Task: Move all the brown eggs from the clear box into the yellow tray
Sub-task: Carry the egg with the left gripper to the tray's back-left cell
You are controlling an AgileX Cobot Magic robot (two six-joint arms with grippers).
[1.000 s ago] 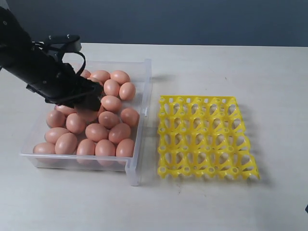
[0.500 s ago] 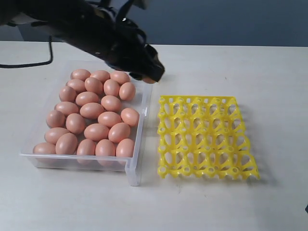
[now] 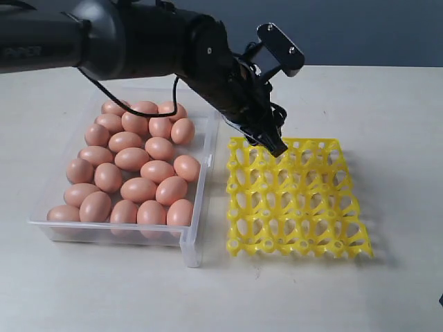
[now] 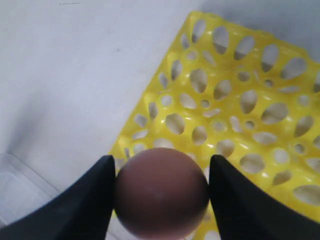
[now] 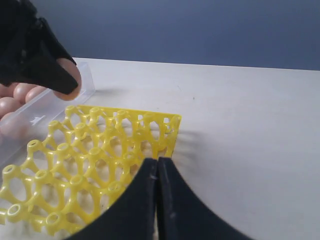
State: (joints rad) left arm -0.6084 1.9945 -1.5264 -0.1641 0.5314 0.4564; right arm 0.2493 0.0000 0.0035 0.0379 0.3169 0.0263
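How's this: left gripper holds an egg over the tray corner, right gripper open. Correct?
Not quite. Right gripper is shut, jaws pressed together, per the right wrist view. Left gripper does hold an egg over the tray corner.

Bench (image 3: 387,104), pale and matte, carried two items lying flat: one clear box (image 3: 205,173) on the exterior view's left, and one yellow tray (image 3: 300,252) just beside it, not touching.
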